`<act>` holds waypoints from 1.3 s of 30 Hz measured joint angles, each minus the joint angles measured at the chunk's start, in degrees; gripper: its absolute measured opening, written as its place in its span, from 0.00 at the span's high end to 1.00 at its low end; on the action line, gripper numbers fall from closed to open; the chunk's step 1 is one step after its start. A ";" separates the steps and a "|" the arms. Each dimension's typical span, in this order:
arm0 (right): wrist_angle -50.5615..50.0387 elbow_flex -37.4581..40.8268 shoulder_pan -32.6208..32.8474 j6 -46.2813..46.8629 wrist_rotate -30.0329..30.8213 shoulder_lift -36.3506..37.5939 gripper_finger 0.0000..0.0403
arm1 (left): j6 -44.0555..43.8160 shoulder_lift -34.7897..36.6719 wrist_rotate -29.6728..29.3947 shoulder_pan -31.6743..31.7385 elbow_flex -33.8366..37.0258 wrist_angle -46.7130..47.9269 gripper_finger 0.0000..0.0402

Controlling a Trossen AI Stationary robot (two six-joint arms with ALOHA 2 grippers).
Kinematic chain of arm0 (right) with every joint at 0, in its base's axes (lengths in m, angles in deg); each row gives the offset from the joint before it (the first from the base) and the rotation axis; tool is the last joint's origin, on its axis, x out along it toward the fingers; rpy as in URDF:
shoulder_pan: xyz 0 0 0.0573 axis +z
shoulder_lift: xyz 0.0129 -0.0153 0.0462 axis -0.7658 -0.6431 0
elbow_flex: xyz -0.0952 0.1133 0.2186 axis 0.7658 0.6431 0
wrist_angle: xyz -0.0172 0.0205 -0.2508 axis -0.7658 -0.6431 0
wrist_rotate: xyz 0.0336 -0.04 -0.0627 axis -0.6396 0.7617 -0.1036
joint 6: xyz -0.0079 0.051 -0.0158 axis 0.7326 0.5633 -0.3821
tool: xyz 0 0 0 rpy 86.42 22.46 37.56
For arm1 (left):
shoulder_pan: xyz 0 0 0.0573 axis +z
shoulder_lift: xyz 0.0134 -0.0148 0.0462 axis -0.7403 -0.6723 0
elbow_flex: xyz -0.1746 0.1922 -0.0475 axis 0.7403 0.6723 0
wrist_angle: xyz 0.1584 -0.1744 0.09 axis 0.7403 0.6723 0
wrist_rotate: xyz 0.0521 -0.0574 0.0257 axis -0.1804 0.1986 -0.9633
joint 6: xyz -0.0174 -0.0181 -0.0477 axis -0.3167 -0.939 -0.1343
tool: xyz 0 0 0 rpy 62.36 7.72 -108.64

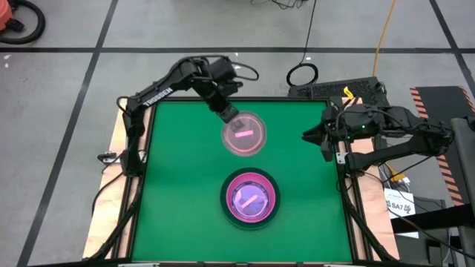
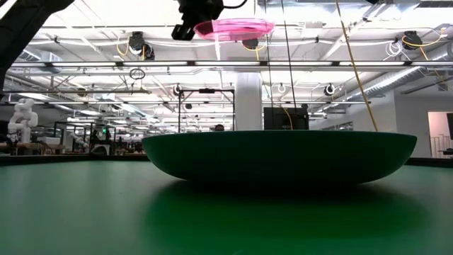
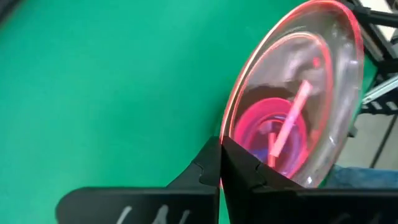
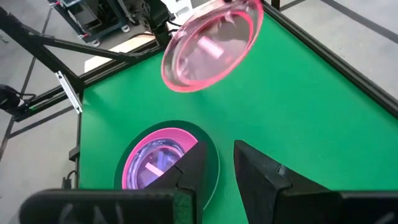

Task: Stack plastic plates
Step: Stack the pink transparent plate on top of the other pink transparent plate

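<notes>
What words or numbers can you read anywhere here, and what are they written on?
"TROSSEN" on the left arm, in white letters, seen in the high view.
"SA7" on a white paper label beside the table's right edge; its smaller print is too small to read.
White marks on the left gripper's body in the left wrist view are cut off and unreadable.

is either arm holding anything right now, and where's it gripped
The left gripper holds a translucent pink plate by its rim, pinched at the edge, up above the table. The right gripper is open and holds nothing, at the table's right edge.
</notes>
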 joint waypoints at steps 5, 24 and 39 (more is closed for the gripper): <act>-0.32 0.00 0.00 -1.47 0.03 0.39 0.82 | -8.99 0.00 -0.83 -3.89 0.03 -0.72 0.99; -0.16 0.00 2.19 5.28 0.26 0.31 0.82 | -26.78 0.00 -25.30 -17.40 0.04 -4.79 0.99; -0.17 0.00 2.19 6.49 0.43 0.30 0.82 | -32.37 -3.49 -33.16 -24.75 0.09 -0.66 0.99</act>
